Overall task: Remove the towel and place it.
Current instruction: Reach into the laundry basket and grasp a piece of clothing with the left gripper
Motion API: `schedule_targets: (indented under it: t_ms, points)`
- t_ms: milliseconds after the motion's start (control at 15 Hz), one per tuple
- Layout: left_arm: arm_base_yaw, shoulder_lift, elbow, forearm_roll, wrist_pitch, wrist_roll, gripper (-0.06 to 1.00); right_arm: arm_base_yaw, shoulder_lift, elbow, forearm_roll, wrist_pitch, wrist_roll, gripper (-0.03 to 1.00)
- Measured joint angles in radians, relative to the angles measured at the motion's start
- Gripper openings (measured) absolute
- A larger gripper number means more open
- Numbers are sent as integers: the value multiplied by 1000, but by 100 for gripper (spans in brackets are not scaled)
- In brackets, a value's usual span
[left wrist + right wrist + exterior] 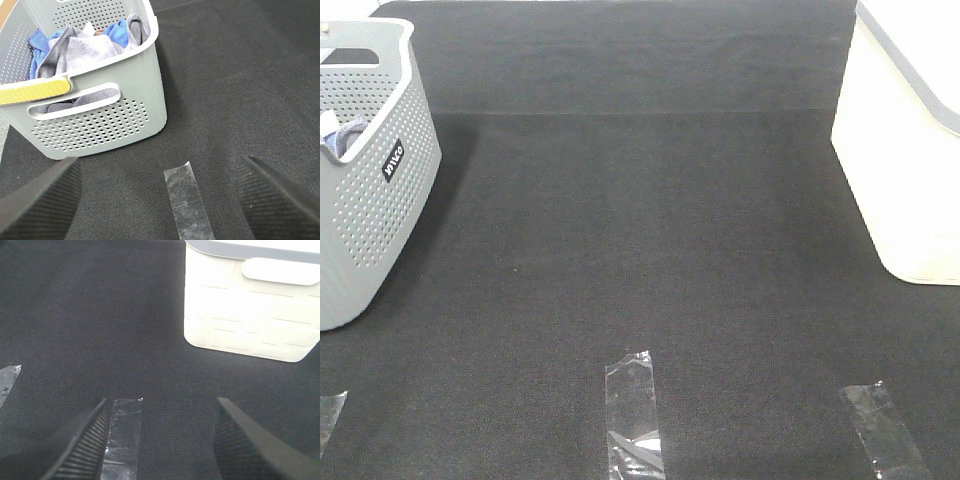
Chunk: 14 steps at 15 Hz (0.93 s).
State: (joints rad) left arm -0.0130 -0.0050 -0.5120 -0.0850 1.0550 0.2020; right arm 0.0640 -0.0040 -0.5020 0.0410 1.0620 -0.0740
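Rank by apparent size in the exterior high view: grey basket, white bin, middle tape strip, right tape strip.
1. grey basket and white bin: both cropped, alike, unranked.
2. middle tape strip and right tape strip: far smaller, about equal.

One high camera looks down on the desk [640,250]; wrist cameras look closely at its left-edge grey basket [135,90] and right-edge white bin [240,315].

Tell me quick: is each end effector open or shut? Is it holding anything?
Left end effector: open, holding nothing.
Right end effector: open, holding nothing.
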Motion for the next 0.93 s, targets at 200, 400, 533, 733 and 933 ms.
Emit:
schedule_targets:
  t_ms: [200, 400, 533, 733, 933]
  points:
    - [0, 0, 0, 0, 0, 0, 80, 0, 0, 0, 0, 0, 0, 58]
    - [0, 0, 0, 0, 0, 0, 80, 0, 0, 0, 0, 0, 0, 58]
    - [0, 0, 0, 0, 0, 0, 80, 0, 0, 0, 0, 0, 0, 58]
    - [0, 0, 0, 0, 0, 0, 80, 0, 0, 0, 0, 0, 0, 58]
    - [0, 0, 0, 0, 0, 0, 80, 0, 0, 0, 0, 0, 0, 58]
